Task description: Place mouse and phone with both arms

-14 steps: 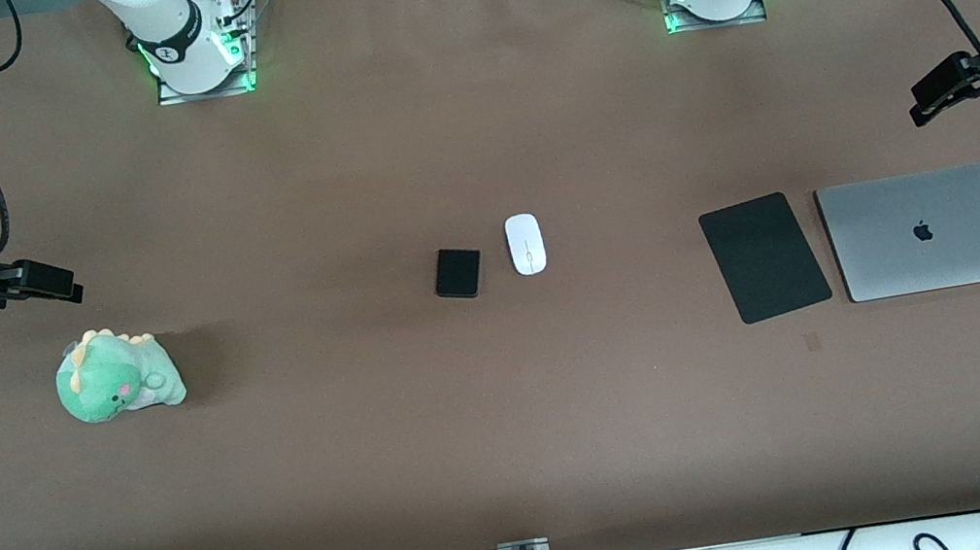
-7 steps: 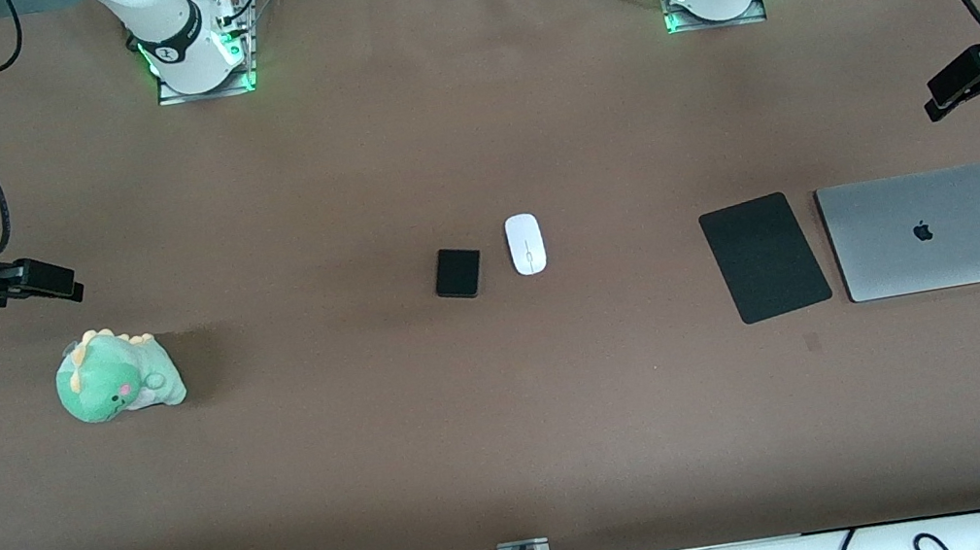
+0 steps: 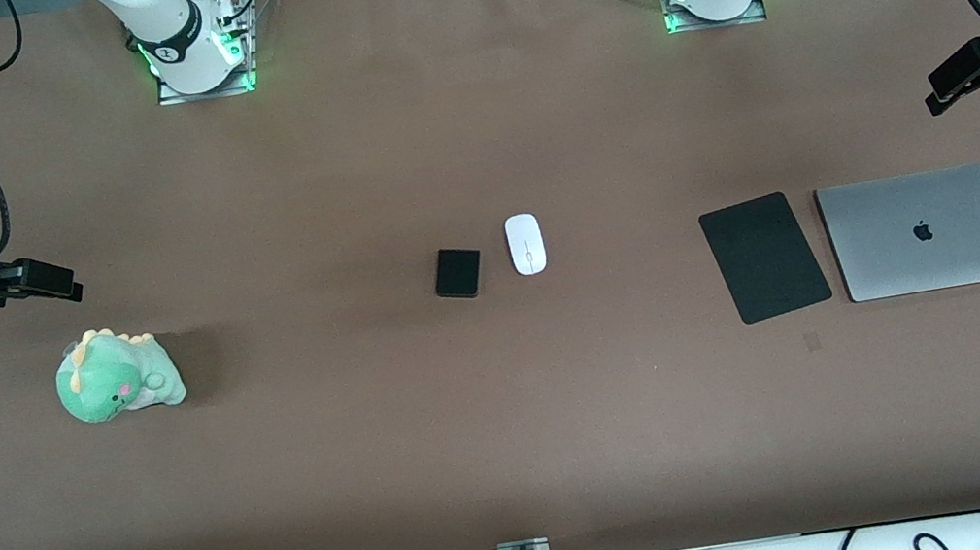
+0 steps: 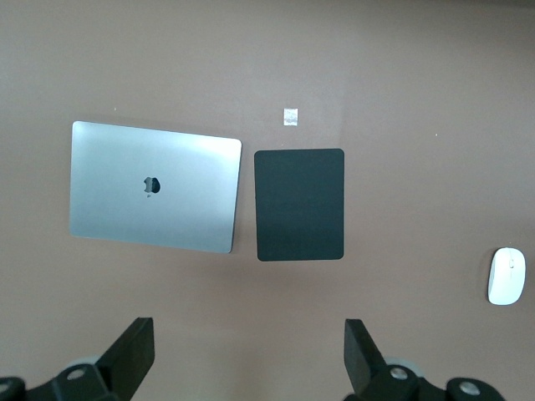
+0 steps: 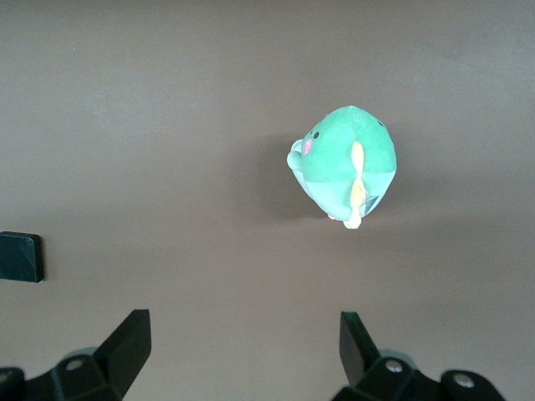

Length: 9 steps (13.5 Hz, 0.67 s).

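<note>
The white oval mouse [image 3: 525, 244] and the small black phone [image 3: 458, 272] lie side by side at the table's middle, the phone toward the right arm's end. The mouse also shows at the edge of the left wrist view [image 4: 506, 276], and a corner of the phone shows in the right wrist view [image 5: 18, 256]. My left gripper [image 3: 960, 75] is open and empty, high over the table's edge at the left arm's end, above the laptop. My right gripper [image 3: 34, 283] is open and empty, up over the table's other end, above the plush dinosaur.
A flat black mouse pad [image 3: 764, 256] lies beside a closed grey laptop [image 3: 922, 231] toward the left arm's end. A green plush dinosaur [image 3: 115, 375] sits toward the right arm's end. Cables hang along the table's near edge.
My left gripper has drawn outward and up toward the table's edge at the left arm's end. The right arm and the objects have not moved.
</note>
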Tool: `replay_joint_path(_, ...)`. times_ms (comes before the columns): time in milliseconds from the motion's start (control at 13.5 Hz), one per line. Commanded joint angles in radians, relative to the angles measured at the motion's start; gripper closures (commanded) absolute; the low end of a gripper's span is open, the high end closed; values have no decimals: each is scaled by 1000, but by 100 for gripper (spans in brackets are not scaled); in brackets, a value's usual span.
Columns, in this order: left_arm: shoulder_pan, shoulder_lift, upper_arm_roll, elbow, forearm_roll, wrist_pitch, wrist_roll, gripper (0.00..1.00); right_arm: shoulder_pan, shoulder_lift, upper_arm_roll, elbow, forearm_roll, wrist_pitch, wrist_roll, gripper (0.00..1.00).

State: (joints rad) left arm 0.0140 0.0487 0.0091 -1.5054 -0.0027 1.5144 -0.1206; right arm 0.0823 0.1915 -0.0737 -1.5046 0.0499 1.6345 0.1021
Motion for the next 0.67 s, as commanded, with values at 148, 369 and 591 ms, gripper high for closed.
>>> replay_joint_path(148, 6, -23, -17, 5, 4, -20, 13, 0, 2, -7, 5, 7, -19, -19, 4, 0)
replay_joint_path(369, -6, -18, -50, 4, 4, -20, 7, 0, 2, -11, 5, 7, -18, -19, 4, 0)
replay_joint_path(591, -6, -15, -58, 2, 4, -23, 7, 0, 7, -9, 5, 3, -19, -19, 16, 0)
